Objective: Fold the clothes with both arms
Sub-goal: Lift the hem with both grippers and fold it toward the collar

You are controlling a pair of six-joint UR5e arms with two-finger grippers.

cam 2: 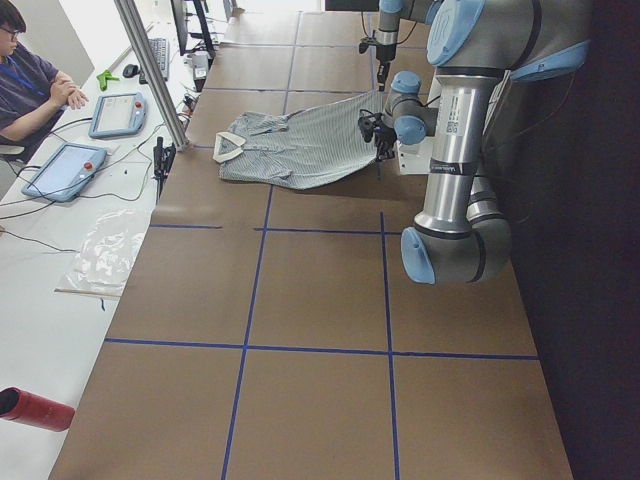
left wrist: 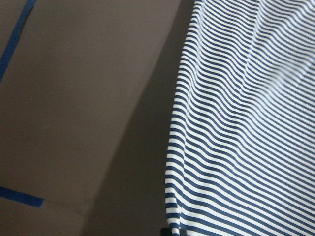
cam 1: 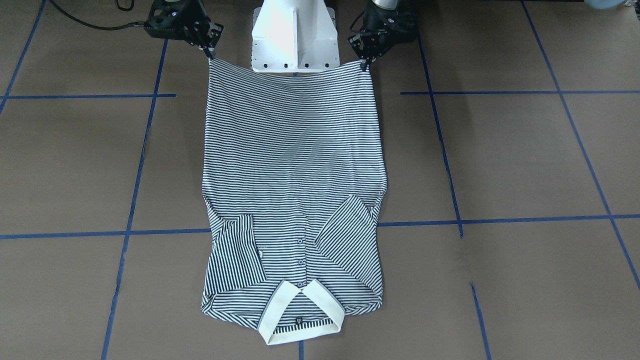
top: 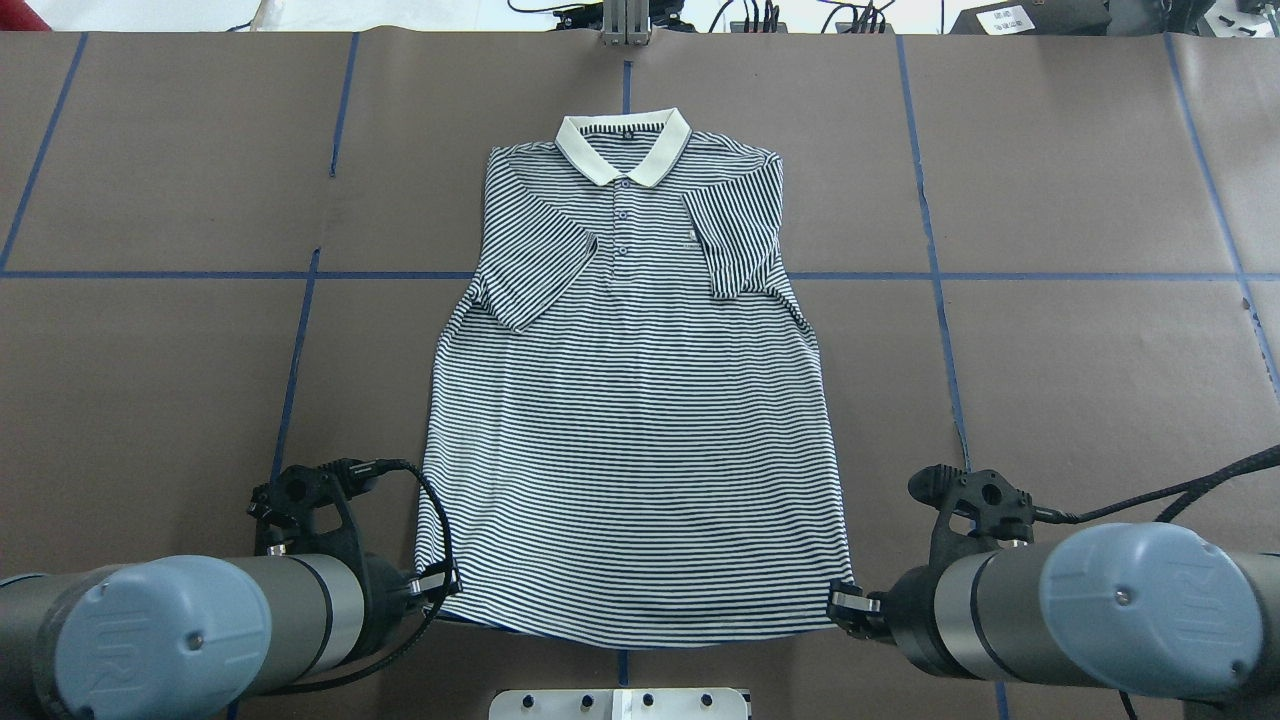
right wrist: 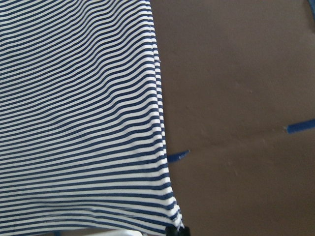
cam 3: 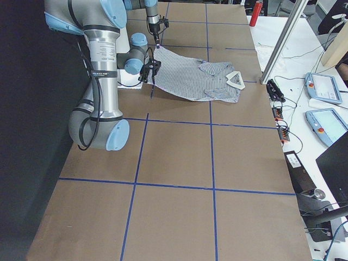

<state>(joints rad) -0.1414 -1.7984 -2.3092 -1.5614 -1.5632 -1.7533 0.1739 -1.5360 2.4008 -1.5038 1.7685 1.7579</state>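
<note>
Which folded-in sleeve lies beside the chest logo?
The sleeve on the robot's right side: its inner edge runs along the logo. The other sleeve angles toward the buttons instead.

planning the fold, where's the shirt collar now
Overhead view: the collar lies at top centre, the far end of the shirt; the left gripper and right gripper hold the opposite hem corners.

Open brown worktop (top: pixel 1080 380) runs on both sides of the polo shirt (top: pixel 630 420) to the left and right edges. At the robot-side edge the white pedestal base (cam 1: pixel 294 40) stands between the left tool (cam 1: pixel 366 65) and right tool (cam 1: pixel 210 56), each clamped on a raised hem corner. A metal post (top: pixel 625 22) stands at the far edge.
</note>
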